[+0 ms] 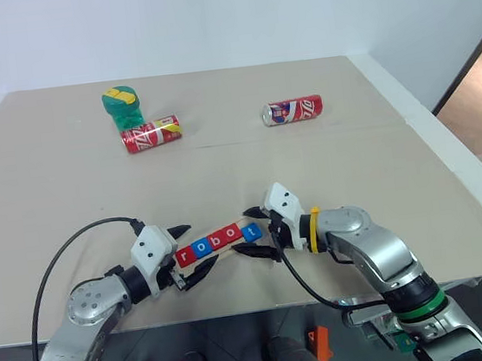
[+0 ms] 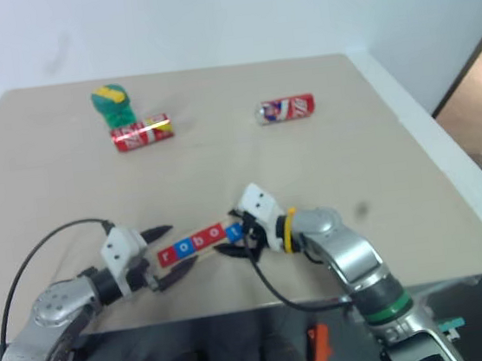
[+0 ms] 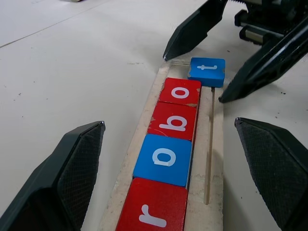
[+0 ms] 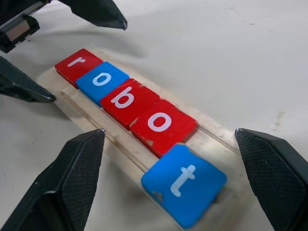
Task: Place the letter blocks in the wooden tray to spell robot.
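I found the t block (image 4: 184, 190) skewed at the tray's (image 3: 215, 144) end, between my right gripper's (image 1: 254, 231) released fingers; left gripper (image 1: 195, 251) also released.

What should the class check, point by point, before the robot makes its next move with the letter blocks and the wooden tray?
1. Letter order: blocks read r, o, b, o, t along the wooden tray: ok.
2. First four blocks, from red r block to red o block, lie flat in the slot: ok.
3. Blue t block seated: it sits tilted and askew at the tray's end: not ok.
4. Right gripper open, straddling the t block: ok.
5. Left gripper open at the r end: ok.
6. Soda cans far from the tray: ok.
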Controlling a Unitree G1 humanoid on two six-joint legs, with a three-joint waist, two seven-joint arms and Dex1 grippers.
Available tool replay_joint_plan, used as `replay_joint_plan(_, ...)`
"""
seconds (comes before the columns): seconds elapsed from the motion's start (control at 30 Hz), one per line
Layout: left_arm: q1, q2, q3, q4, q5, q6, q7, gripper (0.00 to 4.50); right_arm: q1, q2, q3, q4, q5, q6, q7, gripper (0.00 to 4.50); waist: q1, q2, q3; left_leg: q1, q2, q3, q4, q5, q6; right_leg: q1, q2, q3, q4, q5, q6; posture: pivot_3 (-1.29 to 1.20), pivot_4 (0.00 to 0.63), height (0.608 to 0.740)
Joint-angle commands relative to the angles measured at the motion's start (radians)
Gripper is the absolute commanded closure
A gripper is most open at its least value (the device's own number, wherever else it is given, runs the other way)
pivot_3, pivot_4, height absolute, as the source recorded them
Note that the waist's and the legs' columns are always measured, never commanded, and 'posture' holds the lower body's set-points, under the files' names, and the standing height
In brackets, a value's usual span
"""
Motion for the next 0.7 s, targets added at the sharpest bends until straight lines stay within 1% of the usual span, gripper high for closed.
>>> replay_joint_plan(0.03, -0.011, 0.005, 0.001, -0.022, -0.002, -0.006, -0.009, 0.0, -0.016, -0.012, -0.065, -0.074, 0.046, 0.013, 0.004, 0.03, 0.0, 0.0, 0.0, 0.0, 0.0, 0.0, 0.0, 0.0, 0.0, 0.0, 0.0, 0.0, 0.0, 0.0, 0.0, 0.0, 0.15, 0.74)
replay_joint_plan(0.13, -0.014, 0.001, 0.007, -0.027, -0.024, -0.001, -0.018, 0.0, -0.026, -0.034, -0.117, -0.096, 0.075, 0.038, -0.001, 0.03, 0.0, 0.0, 0.0, 0.0, 0.0, 0.0, 0.0, 0.0, 0.0, 0.0, 0.0, 0.0, 0.0, 0.0, 0.0, 0.0, 0.15, 0.74)
replay_joint_plan(0.23, -0.01, 0.008, 0.021, -0.041, -0.066, 0.012, -0.046, 0.0, 0.014, -0.092, -0.155, -0.147, 0.103, 0.048, 0.027, 0.03, 0.001, 0.0, 0.0, 0.0, 0.0, 0.0, 0.0, 0.0, 0.0, 0.0, -0.001, 0.0, 0.0, 0.0, 0.0, 0.0, 0.15, 0.74)
replay_joint_plan(0.27, -0.008, 0.012, 0.025, -0.044, -0.081, 0.018, -0.057, 0.0, 0.033, -0.11, -0.164, -0.166, 0.116, 0.057, 0.035, 0.57, 0.0, 0.0, 0.0, 0.0, 0.0, 0.0, 0.0, 0.0, 0.0, 0.0, -0.001, 0.0, 0.0, 0.0, 0.001, 0.0, 0.15, 0.74)
replay_joint_plan(0.3, -0.005, 0.019, 0.029, -0.048, -0.095, 0.025, -0.071, 0.0, 0.056, -0.132, -0.166, -0.185, 0.128, 0.066, 0.047, 0.8, 0.001, 0.0, 0.0, 0.0, 0.0, 0.0, 0.0, 0.0, 0.0, 0.0, -0.001, 0.0, 0.0, -0.001, 0.001, 0.0, 0.15, 0.74)
replay_joint_plan(0.33, -0.003, 0.025, 0.032, -0.05, -0.108, 0.03, -0.084, 0.0, 0.077, -0.149, -0.166, -0.2, 0.137, 0.072, 0.058, 1.24, 0.001, 0.0, 0.0, 0.0, 0.0, 0.0, 0.0, 0.0, 0.0, 0.0, -0.001, 0.0, 0.0, -0.001, 0.001, 0.0, 0.15, 0.74)
replay_joint_plan(0.37, -0.001, 0.03, 0.035, -0.053, -0.121, 0.038, -0.093, 0.0, 0.093, -0.163, -0.161, -0.208, 0.139, 0.071, 0.065, 1.5, 0.001, 0.0, 0.0, 0.0, 0.0, 0.0, 0.0, 0.0, 0.0, 0.0, -0.001, 0.0, 0.0, -0.001, 0.001, 0.0, 0.15, 0.74)
replay_joint_plan(0.43, 0.001, 0.043, 0.038, -0.057, -0.152, 0.062, -0.113, 0.0, 0.116, -0.184, -0.137, -0.213, 0.136, 0.068, 0.08, 2.27, 0.001, 0.0, 0.0, 0.0, 0.0, -0.001, -0.001, 0.0, 0.0, 0.0, 0.0, 0.0, 0.0, -0.002, 0.0, 0.0, 0.15, 0.74)
replay_joint_plan(0.57, -0.005, 0.056, 0.036, -0.057, -0.166, 0.078, -0.126, 0.0, 0.117, -0.173, -0.095, -0.182, 0.114, 0.05, 0.073, 3.6, -0.004, 0.0, 0.0, 0.0, 0.0, 0.001, 0.0, 0.0, 0.0, -0.001, 0.0, 0.0, 0.0, 0.0, -0.001, 0.0, 0.15, 0.74)
replay_joint_plan(0.63, -0.009, 0.059, 0.034, -0.054, -0.165, 0.077, -0.123, 0.0, 0.104, -0.158, -0.071, -0.157, 0.097, 0.039, 0.061, 4.35, -0.003, 0.0, 0.0, 0.0, 0.0, 0.0, 0.0, 0.0, 0.001, 0.0, 0.001, -0.001, 0.0, 0.001, -0.001, 0.0, 0.15, 0.74)
replay_joint_plan(0.67, -0.01, 0.06, 0.033, -0.051, -0.16, 0.075, -0.121, 0.0, 0.097, -0.15, -0.062, -0.143, 0.087, 0.028, 0.056, 4.48, -0.003, 0.0, 0.0, 0.0, 0.0, 0.0, 0.0, 0.001, 0.001, 0.0, 0.001, 0.0, 0.0, 0.001, -0.001, 0.0, 0.15, 0.74)
replay_joint_plan(0.7, -0.01, 0.061, 0.032, -0.049, -0.156, 0.072, -0.12, 0.0, 0.092, -0.145, -0.055, -0.132, 0.081, 0.023, 0.054, 4.48, -0.003, 0.0, 0.0, 0.0, 0.0, 0.0, 0.001, 0.001, 0.001, 0.0, 0.0, 0.0, 0.0, 0.001, -0.001, 0.0, 0.15, 0.74)
